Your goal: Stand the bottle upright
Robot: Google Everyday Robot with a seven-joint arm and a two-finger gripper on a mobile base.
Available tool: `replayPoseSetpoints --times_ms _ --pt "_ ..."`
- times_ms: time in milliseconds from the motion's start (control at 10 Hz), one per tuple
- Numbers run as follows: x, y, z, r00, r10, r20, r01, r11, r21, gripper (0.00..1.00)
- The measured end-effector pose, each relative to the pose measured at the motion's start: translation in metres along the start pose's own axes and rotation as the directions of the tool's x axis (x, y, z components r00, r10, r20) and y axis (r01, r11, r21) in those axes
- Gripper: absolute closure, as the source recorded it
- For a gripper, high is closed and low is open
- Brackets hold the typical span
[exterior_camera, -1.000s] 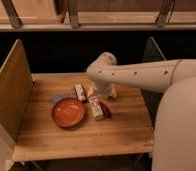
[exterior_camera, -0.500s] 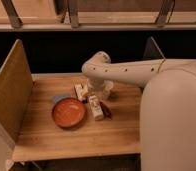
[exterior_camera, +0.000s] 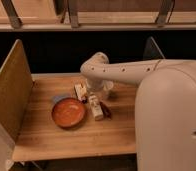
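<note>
The bottle (exterior_camera: 95,108) is small, slim and cream-white. It lies on its side on the wooden table (exterior_camera: 51,137), just right of the orange bowl (exterior_camera: 68,113), with its length pointing away from me. My gripper (exterior_camera: 94,92) hangs from the bent white arm (exterior_camera: 126,72) that reaches in from the right. It sits right over the bottle's far end, well above it. The arm hides part of that end.
A flat white packet with a dark red stripe (exterior_camera: 80,91) lies just left of the gripper. A small dark red elongated object (exterior_camera: 106,110) lies against the bottle's right side. A bluish item (exterior_camera: 59,98) peeks out behind the bowl. A tall wooden panel (exterior_camera: 11,90) walls the table's left side.
The arm has swung left and bent more. The gripper has come down over the far end of the lying bottle. The bottle, bowl and packet have not moved.
</note>
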Motion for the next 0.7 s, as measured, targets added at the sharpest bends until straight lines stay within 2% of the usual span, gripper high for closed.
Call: replayPoseSetpoints --times_ms 500,700 --pt "-0.03 0.026 0.024 0.997 -0.078 -0.025 0.077 0.996 -0.046 0.2" --pt "-0.039 0.034 0.042 0.995 -0.086 -0.042 0.082 0.991 -0.103 0.2"
